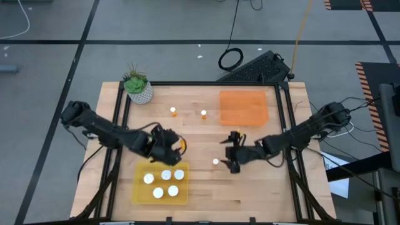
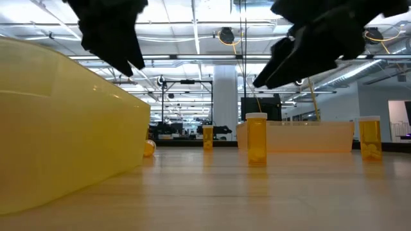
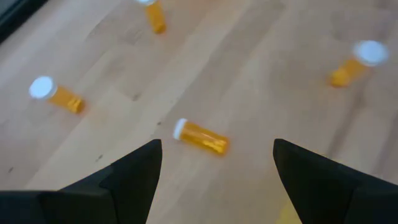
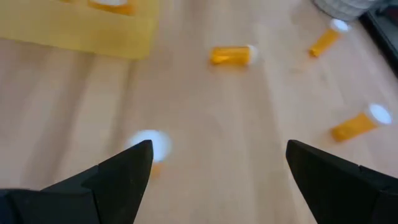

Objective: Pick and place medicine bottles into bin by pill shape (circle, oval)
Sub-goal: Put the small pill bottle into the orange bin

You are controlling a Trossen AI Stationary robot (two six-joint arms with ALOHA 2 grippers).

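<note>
Several medicine bottles with white caps stand in the yellow bin (image 1: 139, 187). The orange bin (image 1: 244, 107) lies at the far right. Two bottles (image 1: 173, 112) (image 1: 204, 114) stand on the wood near the far edge. One bottle (image 3: 200, 137) lies on its side just beyond my left gripper (image 3: 217, 158), which hovers open above it (image 1: 175, 145). Another bottle (image 1: 216, 162) stands upright just ahead of my right gripper (image 1: 230, 152), open, and shows near one finger in the right wrist view (image 4: 149, 146). Neither gripper touches anything.
A white pot with a green plant (image 1: 137, 87) stands at the table's far left corner. A black frame (image 1: 284, 125) runs along the table's edges. Bare wood lies between the two bins and along the near right.
</note>
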